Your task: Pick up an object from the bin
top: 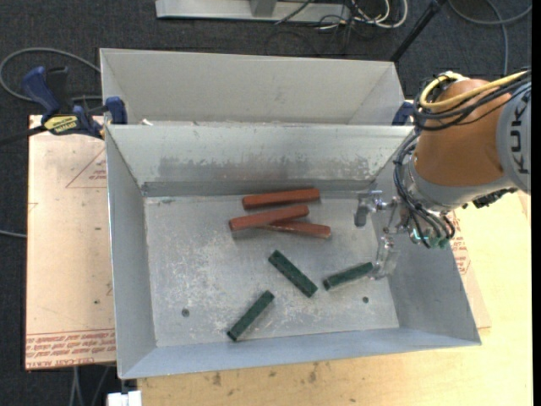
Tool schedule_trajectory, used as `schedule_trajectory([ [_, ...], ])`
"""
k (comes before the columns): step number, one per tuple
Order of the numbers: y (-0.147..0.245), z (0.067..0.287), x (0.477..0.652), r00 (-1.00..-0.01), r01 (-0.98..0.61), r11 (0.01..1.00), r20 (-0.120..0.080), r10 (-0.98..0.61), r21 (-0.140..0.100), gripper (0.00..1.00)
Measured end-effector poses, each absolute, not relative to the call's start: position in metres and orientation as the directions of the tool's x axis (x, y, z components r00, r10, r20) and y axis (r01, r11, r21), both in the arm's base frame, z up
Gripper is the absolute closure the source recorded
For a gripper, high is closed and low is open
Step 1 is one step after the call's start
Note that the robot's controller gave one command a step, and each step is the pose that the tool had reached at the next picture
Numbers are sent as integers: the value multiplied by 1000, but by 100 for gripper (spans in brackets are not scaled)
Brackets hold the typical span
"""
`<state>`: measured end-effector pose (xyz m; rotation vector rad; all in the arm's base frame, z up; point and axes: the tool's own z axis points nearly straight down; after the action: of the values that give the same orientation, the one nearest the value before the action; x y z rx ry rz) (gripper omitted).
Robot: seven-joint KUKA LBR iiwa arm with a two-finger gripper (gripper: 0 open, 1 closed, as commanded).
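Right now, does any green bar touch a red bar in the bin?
No, the three green bars lie nearer the front, each with bare bin floor between it and the red bars.

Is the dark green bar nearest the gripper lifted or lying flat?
Lying flat: dark green bar on the grey bin floor, right end beside the gripper.

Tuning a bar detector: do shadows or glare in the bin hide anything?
Camera view: even light, no hard glare on the bin; a dim band runs along the back wall's foot behind the red-brown bars; the green bars cast thin shadows; the gripper stands at the rightmost one's end.
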<state>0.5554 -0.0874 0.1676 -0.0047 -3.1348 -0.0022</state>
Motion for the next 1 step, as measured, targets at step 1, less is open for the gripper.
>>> schedule_trajectory([
  [1, -93, 66, 531, -987, -160, 987, 5, -160, 3, 0],
])
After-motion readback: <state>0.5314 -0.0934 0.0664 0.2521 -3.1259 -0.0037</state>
